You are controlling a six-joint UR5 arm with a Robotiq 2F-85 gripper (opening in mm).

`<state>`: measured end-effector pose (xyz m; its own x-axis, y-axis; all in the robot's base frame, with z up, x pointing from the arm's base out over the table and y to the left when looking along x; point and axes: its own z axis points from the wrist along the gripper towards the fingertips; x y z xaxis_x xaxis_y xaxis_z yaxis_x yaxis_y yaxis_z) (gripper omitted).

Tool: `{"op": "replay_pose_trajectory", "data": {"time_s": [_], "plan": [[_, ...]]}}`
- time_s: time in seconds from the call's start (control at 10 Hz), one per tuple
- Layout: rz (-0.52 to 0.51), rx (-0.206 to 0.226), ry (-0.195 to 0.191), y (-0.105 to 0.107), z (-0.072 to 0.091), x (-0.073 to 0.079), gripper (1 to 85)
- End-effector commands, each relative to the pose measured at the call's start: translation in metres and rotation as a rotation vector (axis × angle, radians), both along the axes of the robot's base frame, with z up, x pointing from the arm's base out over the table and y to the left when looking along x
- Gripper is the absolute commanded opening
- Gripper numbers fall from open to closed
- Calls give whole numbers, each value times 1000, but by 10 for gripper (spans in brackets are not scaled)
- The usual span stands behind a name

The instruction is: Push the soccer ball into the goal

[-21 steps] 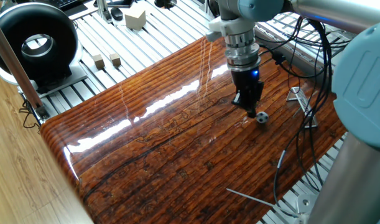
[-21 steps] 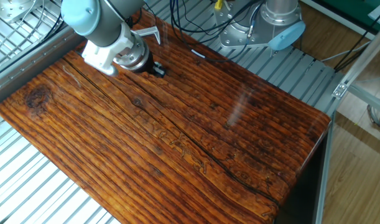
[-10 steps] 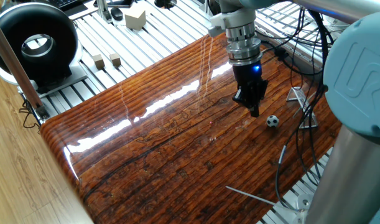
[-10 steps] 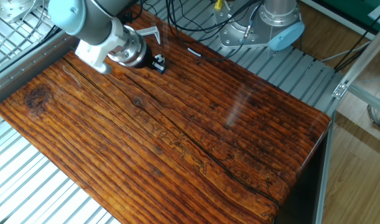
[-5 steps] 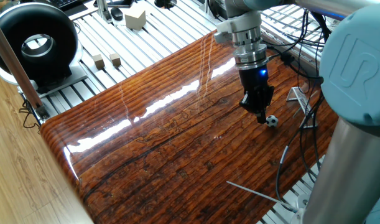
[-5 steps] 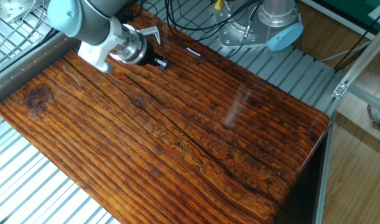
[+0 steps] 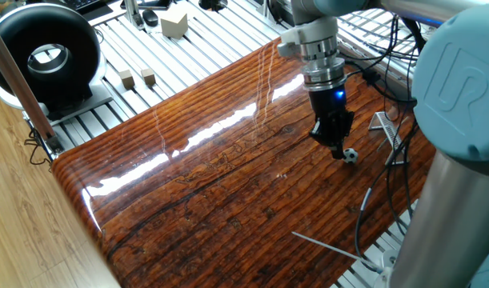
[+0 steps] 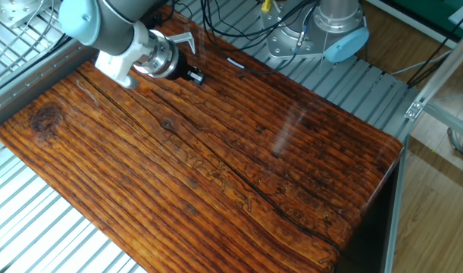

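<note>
The soccer ball (image 7: 350, 156) is a tiny black-and-white ball on the dark wooden board, near its right edge. My gripper (image 7: 337, 152) points down with its fingers together and its tip touching, or almost touching, the ball's left side. It holds nothing. The goal (image 7: 387, 131) is a small silver metal frame standing just right of the ball, a few ball-widths away. In the other fixed view the gripper (image 8: 195, 76) is at the board's far left corner, with the goal (image 8: 181, 39) just behind it. The ball is not clearly visible there.
A big black ring-shaped device (image 7: 44, 56) stands at the far left. Two small wooden cubes (image 7: 137, 78) and a larger cube (image 7: 174, 22) lie on the slatted table. Black cables (image 7: 392, 76) hang by the goal. A thin metal rod lies near the board's front corner.
The ball rolled a little to the right, toward the goal, and stopped. My gripper followed it right and closed up to its left side. My gripper has moved only slightly in the last half second.
</note>
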<state>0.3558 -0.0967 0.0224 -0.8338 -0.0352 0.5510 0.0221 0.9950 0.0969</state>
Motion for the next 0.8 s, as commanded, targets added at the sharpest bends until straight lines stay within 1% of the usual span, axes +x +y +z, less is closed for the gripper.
{"op": "replay_pose_trajectory", "data": {"time_s": [0.0, 0.1, 0.2, 0.3, 0.4, 0.5, 0.6, 0.7], "plan": [[99, -132, 62, -44, 10, -15, 10], [149, -196, 88, -65, 17, -20, 10], [176, -275, 72, -85, 19, -15, 10], [197, -331, 64, -99, 25, -10, 10], [130, -234, 95, -67, 34, -15, 10], [93, -188, 110, -47, 43, -14, 10], [70, -178, 109, -33, 49, -10, 10], [46, -156, 106, -19, 52, -7, 10]]}}
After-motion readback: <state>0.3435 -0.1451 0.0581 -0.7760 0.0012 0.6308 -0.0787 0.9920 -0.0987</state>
